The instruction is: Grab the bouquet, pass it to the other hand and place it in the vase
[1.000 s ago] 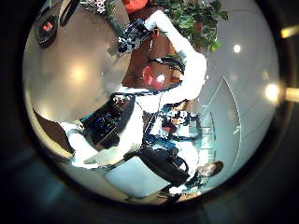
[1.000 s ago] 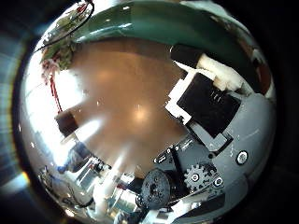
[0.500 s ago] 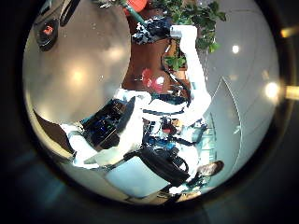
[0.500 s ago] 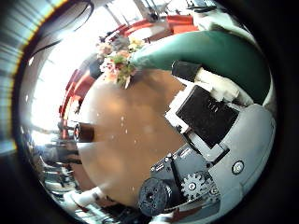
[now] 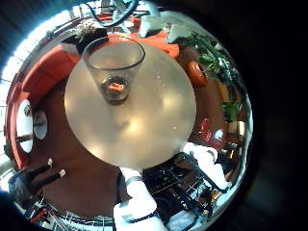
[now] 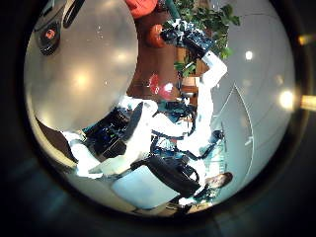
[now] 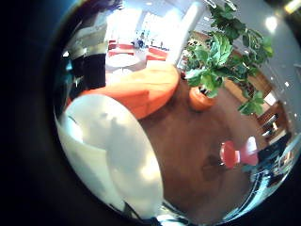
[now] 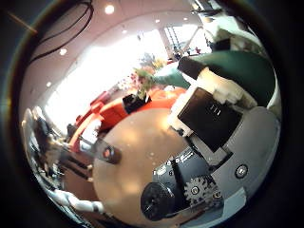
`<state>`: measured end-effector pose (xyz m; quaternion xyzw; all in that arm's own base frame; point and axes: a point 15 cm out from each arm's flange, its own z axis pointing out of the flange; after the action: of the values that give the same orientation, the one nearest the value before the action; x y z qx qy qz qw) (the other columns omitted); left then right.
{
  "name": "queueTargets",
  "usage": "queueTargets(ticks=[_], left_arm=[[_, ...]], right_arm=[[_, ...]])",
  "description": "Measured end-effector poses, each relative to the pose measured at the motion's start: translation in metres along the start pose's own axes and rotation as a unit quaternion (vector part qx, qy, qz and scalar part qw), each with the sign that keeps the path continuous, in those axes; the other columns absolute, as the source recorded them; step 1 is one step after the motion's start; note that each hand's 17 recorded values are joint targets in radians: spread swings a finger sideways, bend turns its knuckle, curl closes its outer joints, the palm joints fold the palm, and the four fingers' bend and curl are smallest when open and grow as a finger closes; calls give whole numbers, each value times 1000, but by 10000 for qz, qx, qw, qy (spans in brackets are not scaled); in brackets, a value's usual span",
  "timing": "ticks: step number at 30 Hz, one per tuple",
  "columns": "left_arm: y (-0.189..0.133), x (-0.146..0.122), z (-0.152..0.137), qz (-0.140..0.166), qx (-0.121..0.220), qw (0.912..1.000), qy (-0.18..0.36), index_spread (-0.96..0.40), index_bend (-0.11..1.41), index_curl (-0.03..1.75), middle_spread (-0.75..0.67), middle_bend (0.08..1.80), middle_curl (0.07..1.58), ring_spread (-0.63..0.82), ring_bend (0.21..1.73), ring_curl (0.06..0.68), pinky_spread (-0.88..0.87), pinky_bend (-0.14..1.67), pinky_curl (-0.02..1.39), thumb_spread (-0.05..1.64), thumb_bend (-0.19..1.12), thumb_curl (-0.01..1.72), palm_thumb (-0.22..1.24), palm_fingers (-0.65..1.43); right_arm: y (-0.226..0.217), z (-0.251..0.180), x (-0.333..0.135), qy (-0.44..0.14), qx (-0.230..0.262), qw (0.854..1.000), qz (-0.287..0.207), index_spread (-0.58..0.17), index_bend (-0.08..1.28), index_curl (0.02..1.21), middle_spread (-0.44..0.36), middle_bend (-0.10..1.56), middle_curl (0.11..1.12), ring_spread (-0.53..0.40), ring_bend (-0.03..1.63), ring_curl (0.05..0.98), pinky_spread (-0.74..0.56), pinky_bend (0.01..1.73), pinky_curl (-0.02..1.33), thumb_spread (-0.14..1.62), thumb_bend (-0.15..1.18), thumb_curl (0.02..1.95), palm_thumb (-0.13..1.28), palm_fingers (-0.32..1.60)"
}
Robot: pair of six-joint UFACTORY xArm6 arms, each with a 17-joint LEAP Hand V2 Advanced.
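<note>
The clear glass vase [image 5: 114, 67] stands upright on the table [image 5: 135, 125] under my left palm, with a small thing at its bottom. It also shows small in the right thumb side view [image 8: 104, 154]. My left hand [image 6: 114, 138] hangs over the table with relaxed fingers and holds nothing. My right hand [image 6: 188, 38] is raised beyond the table's edge.
A curved sofa [image 7: 132, 94] and a potted plant [image 7: 221, 61] stand beyond the table. Low stools [image 5: 197, 72] stand on the floor around it. The table top [image 6: 79, 69] bears only the vase.
My right arm has swung up and away from over the table, carrying the bouquet. The right palm camera has tilted up with it. My left hand has stayed still.
</note>
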<state>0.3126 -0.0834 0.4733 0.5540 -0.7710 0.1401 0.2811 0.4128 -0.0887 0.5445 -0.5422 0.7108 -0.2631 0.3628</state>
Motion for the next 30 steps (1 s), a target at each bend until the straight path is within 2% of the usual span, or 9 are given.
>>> queueTargets(ticks=[5,8,10,20,23,30], left_arm=[[-13,12,-6,-2,102,9998,167,109,182,370,354,202,366,532,492,188,494,183,275,1140,-21,314,328,202],[-17,18,-6,-4,71,9996,284,104,184,371,351,198,364,528,493,188,495,182,272,1140,-20,315,327,207],[-13,20,-8,2,89,9997,243,103,183,372,348,200,365,527,493,187,495,182,270,1141,-20,315,329,208],[-8,27,-6,-3,68,9998,198,102,183,374,349,200,367,528,495,187,493,181,265,1141,-20,313,330,210],[-4,22,-6,23,49,9999,147,102,183,375,349,200,368,529,496,187,492,181,264,1141,-20,313,330,210],[-12,17,9,31,-182,9998,70,102,184,376,351,197,365,525,494,186,491,183,264,1141,-20,312,330,208]], right_arm=[[-13,-33,-29,-1215,59,9912,518,-237,1163,928,-126,1367,830,-180,1519,663,-172,1251,904,845,70,1093,1089,1130],[-12,-48,-42,-1812,-10,9802,795,-233,1169,923,-124,1368,826,-179,1517,666,-177,1240,918,847,65,1123,1087,1134],[-9,-53,-43,-2013,-90,9755,886,-231,1170,919,-124,1368,825,-178,1517,666,-179,1233,926,849,62,1139,1086,1136],[2,-40,-25,-1972,-350,9746,998,-225,1176,906,-121,1377,818,-177,1513,667,-178,1208,964,856,44,1209,1081,1139],[18,-36,-26,-1976,-680,9729,989,-223,1179,903,-124,1376,816,-177,1514,668,-178,1203,974,853,38,1226,1083,1136],[44,-12,14,-1416,-1209,9745,1249,-222,1185,897,-131,1377,815,-179,1511,672,-180,1201,995,851,2,1240,1062,1134]])
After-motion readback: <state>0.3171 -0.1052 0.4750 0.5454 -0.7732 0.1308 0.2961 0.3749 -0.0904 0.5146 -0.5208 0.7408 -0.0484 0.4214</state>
